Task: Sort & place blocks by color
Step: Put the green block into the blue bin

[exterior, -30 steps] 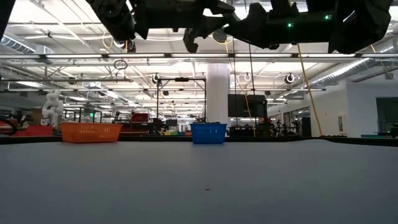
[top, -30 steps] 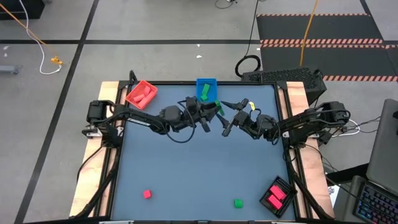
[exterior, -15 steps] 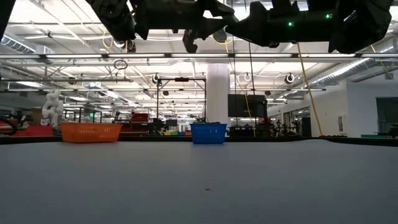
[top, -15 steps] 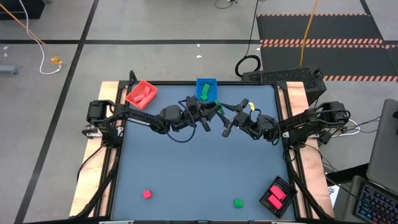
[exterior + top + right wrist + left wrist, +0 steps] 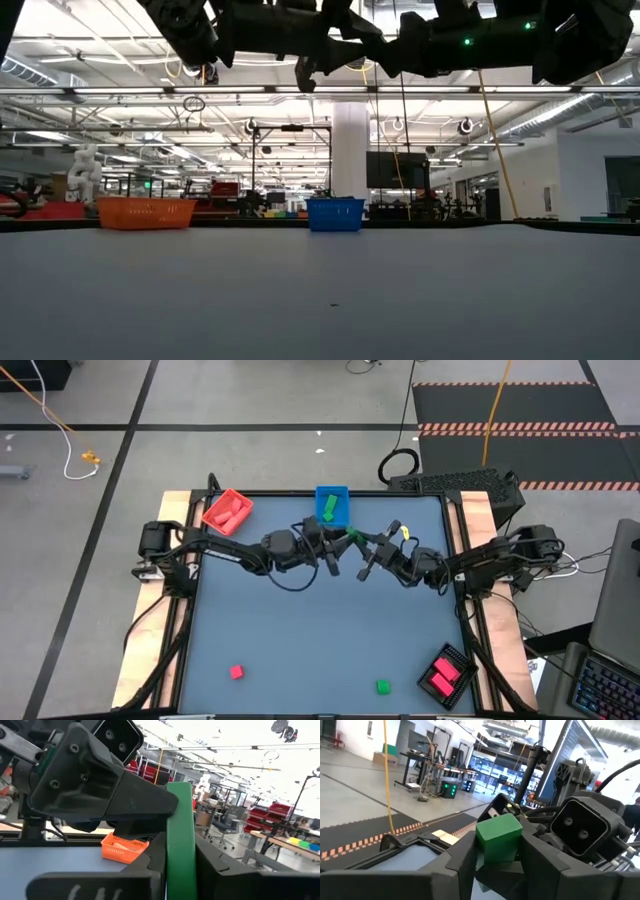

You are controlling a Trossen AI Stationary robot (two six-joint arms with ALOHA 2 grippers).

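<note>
Two grippers are seen meeting in mid-air over the far middle of the table (image 5: 300, 630), just in front of the blue tray (image 5: 331, 490), with a single green block (image 5: 499, 837) caught between them. The block is being let go by the left gripper (image 5: 340, 540), whose dark fingers (image 5: 462, 862) are loosened at its two sides in the left wrist view, while the same block is pinched edge-on by the right gripper (image 5: 360, 543), its fingers being closed against it in the right wrist view. Both grippers are pictured tip to tip, the left arm reaching in from the table's left edge and the right arm from its right edge. In the low view both are shown well above the table top.

Several green pieces (image 5: 328, 510) are seen lying inside the blue tray at the far edge. A red tray (image 5: 209, 512) is set at the far left corner, and red pieces (image 5: 230, 512) are held in it. Near the front right corner a black tray (image 5: 458, 655) is placed at an angle, with pink pieces (image 5: 440, 678) inside.

Two blocks are left loose on the near part of the table: a red block (image 5: 236, 672) toward the front left and a second green block (image 5: 382, 686) toward the front right, beside the black tray but apart from it.
</note>
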